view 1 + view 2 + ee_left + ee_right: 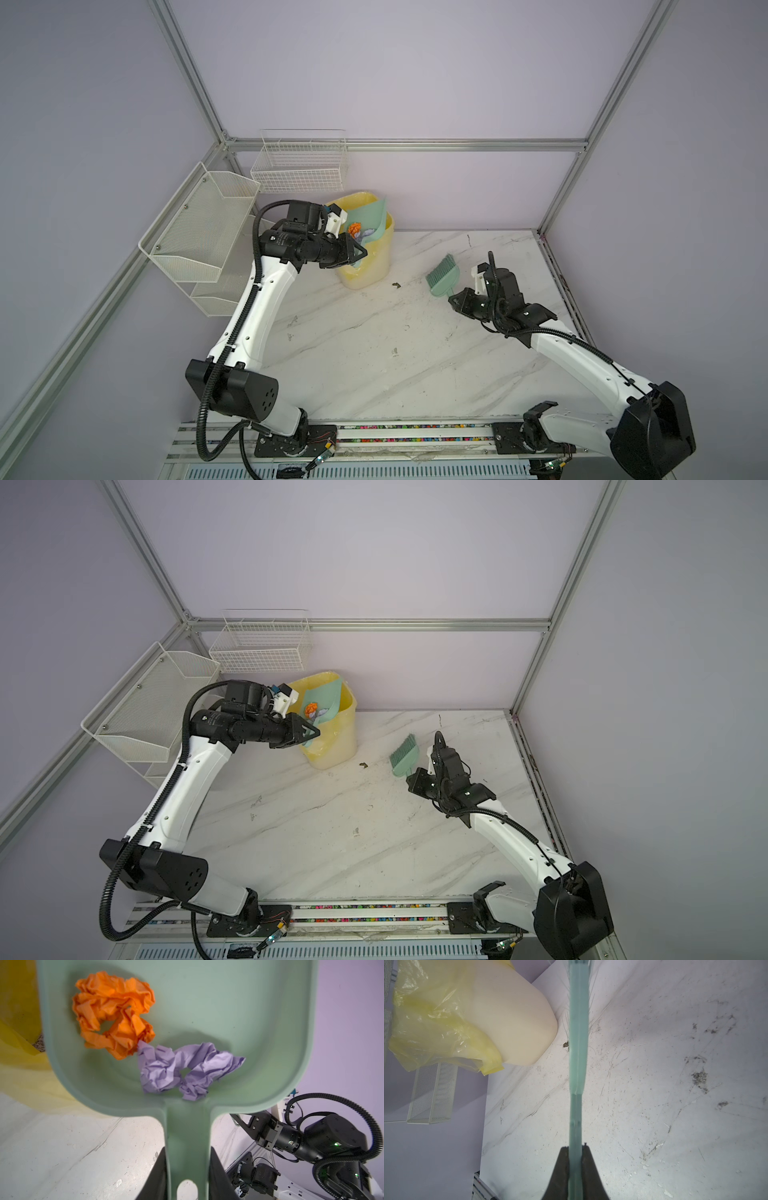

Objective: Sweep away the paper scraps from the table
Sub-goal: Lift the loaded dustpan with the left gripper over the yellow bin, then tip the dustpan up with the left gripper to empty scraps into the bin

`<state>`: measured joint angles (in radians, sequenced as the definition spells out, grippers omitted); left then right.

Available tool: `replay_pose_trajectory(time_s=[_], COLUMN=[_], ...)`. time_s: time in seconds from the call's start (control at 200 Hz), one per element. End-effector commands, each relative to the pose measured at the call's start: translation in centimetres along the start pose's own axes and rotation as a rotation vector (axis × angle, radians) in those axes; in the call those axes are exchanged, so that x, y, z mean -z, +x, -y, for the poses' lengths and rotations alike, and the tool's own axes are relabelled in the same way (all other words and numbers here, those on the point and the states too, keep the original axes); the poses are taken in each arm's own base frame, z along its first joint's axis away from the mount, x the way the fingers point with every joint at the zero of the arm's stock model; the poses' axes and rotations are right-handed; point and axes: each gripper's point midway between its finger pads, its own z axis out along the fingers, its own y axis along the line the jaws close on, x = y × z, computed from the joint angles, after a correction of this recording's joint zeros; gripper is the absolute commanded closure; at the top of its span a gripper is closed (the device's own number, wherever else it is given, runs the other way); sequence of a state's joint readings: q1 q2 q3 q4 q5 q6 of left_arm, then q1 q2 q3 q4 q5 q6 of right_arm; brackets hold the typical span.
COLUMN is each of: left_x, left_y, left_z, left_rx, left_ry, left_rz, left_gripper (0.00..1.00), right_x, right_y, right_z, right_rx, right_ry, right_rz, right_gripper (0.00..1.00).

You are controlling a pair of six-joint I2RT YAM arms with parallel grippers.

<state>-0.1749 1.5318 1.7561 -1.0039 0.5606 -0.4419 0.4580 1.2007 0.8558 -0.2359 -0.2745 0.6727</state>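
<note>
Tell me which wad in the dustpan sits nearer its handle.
The lilac wad, beside the handle; the orange wad lies farther out in the dustpan, by its side wall.

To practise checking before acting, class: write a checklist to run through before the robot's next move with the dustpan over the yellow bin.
1. Left claw shut on dustpan handle: ok.
2. Dustpan above bin opening: ok.
3. Orange scrap and lilac scrap inside dustpan: ok.
4. Right claw shut on brush: ok.
5. Brush apart from bin: ok.
6. Table free of paper scraps: ok where visible.
</note>
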Motion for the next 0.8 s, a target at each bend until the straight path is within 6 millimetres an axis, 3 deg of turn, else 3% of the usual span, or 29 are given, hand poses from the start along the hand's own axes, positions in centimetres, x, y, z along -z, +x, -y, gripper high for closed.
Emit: replay_pose_trajectory(time_s=[0.0,0.35,0.795], left_x=[2.3,1.6,3.4], left_y=[-3.6,-5.3,-7.0], left_z=[3.2,1.4,3.1], left_rx=[-0.01,0.214,0.406], left_ry=[0.165,0.382,0.774], left_rz=[0.115,0.126,0.156], left_gripper=[0.88,0.88,0.89], right_x=[0.7,0.7,0.5], right_y=[-1.5,-1.3,-1.1], right_z=[-1.1,-1.1,-1.2], right_rx=[0.006,0.011,0.016], right_ry=[-0.023,-0.029,-0.036], right_rz=[0.047,0.04,0.033], right_gripper=[1.0,1.0,1.0])
